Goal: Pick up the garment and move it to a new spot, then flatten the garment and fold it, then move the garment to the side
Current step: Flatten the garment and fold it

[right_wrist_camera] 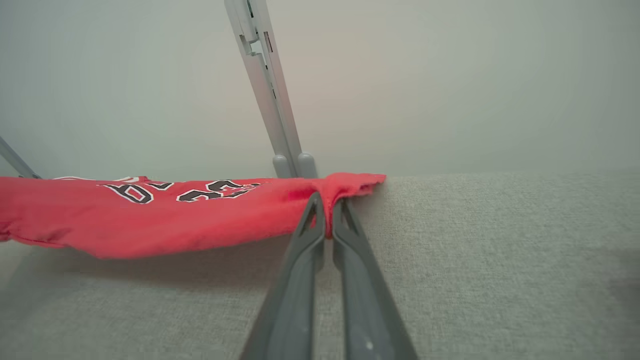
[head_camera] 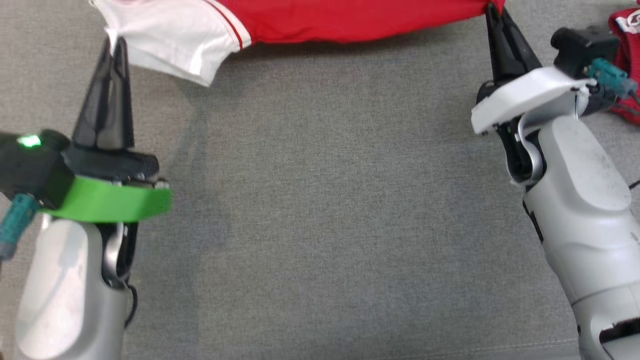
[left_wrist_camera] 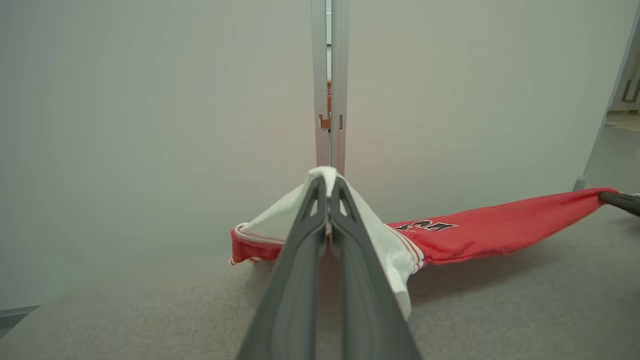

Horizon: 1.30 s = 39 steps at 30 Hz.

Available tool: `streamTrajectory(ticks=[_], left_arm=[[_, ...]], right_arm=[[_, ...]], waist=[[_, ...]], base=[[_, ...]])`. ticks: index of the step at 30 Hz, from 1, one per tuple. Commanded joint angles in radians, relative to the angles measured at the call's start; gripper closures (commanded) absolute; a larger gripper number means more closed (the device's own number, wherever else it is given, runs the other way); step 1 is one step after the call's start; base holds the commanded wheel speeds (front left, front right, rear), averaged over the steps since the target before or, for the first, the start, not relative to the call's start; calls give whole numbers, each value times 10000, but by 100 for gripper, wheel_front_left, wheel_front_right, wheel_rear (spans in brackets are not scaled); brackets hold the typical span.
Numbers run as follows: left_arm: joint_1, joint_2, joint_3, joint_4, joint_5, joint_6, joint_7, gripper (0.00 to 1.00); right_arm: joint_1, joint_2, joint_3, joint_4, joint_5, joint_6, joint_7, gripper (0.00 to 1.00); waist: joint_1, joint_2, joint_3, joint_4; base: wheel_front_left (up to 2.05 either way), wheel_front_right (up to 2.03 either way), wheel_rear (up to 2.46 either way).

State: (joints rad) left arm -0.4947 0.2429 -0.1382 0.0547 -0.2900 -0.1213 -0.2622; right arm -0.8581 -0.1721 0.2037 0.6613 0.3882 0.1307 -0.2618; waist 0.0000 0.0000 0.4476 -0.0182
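The garment is a red jersey with a white sleeve and black lettering, stretched above the grey cloth surface along the head view's top edge. My left gripper is shut on its white sleeve end; in the left wrist view the white cloth drapes over the left gripper tips, the red body running right. My right gripper is shut on the red end; in the right wrist view the right gripper pinches the red hem. The jersey hangs taut between both, lifted off the surface.
A grey fabric-covered table spreads under both arms. Another red garment lies at the far right edge. A pale partition wall with a metal post stands just behind the table's far edge.
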Motion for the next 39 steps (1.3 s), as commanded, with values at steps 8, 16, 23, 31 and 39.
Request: streamTrajectory(ticks=[8, 16, 23, 31, 39], left_arm=[[2981, -920, 314, -548, -44, 150, -31, 100], [5189, -1597, 625, -925, -274, 97, -31, 100], [6862, -1841, 757, -1687, -483, 136, -30, 100], [8147, -1903, 517, -2229, -549, 109, -30, 100], [8226, -1911, 479, -1943, -391, 130, -30, 100]], right_arm=[[2815, -44, -376, -1384, 398, -1, -41, 100], [5473, 280, -877, -2529, 293, -1, -42, 100], [7599, 568, -1247, -3574, 213, -1, -42, 100], [9342, 612, -1531, -4819, -89, -1, 320, 100], [9692, 746, -1571, -5045, -390, -1, 835, 100]], waist=[[0, 0, -2155, 333], [0, 0, -3549, 345], [0, 0, -4022, 372], [0, 0, -3932, 429], [0, 0, -3665, 266]], base=[[0, 0, 0], [0, 0, 0], [0, 0, 0], [0, 0, 0], [0, 0, 0]])
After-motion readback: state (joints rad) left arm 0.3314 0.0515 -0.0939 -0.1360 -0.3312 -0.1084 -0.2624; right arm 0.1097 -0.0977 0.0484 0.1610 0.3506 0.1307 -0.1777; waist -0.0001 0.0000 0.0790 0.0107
